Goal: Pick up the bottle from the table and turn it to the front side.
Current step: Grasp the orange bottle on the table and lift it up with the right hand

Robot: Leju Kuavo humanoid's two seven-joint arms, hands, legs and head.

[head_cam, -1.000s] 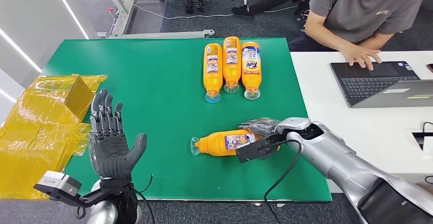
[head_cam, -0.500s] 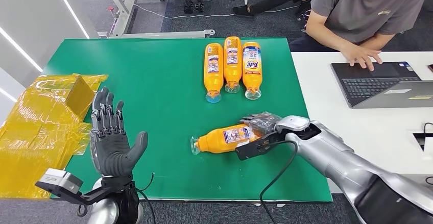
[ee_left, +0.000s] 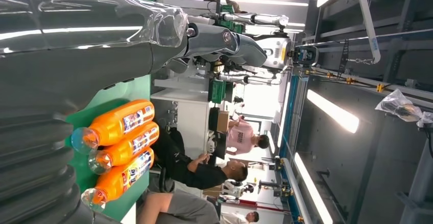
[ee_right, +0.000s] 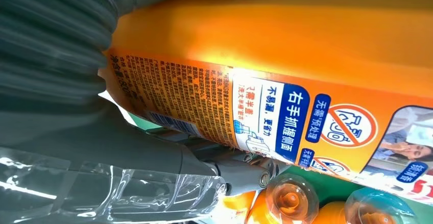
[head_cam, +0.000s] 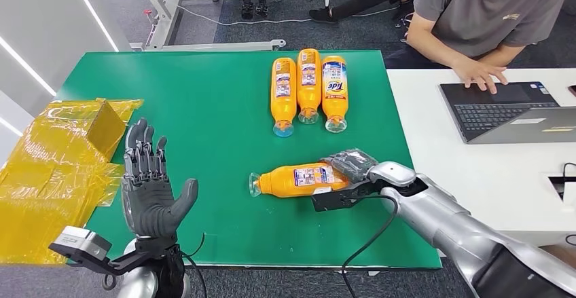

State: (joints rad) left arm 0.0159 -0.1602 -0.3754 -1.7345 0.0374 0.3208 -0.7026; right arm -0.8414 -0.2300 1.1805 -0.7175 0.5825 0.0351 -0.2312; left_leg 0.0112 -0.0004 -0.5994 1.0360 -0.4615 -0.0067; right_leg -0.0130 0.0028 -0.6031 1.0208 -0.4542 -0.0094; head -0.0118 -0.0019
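The bottle (head_cam: 299,179) lay on its side on the green table (head_cam: 204,108), its long axis running nearly straight across the table from left to right. Its clear cap pointed toward the left hand's side and its base toward the right hand (head_cam: 353,169). That hand grasped the bottle at the base end, fingers wrapped over the top and partly covered in clear plastic film. In the right wrist view the bottle (ee_right: 286,66) filled the space beside the thumb, its back label with fine print and blue warning panels facing the camera.

The left hand (head_cam: 151,189) was raised upright near the table's front edge, well left of the bottle, palm turned inward, fingers spread and holding nothing.

Three more bottles (head_cam: 308,87) lay side by side beyond the held bottle, near the table's far edge, touching one another, long axes running front to back and caps pointing toward the robot. In the left wrist view the same row (ee_left: 120,152) showed past the fingers.

A box covered in yellow plastic film sat at the table's left edge. Right of the table stood a white desk (head_cam: 475,169) with a laptop (head_cam: 506,111), and a person (head_cam: 475,20) rested a hand on its keyboard.
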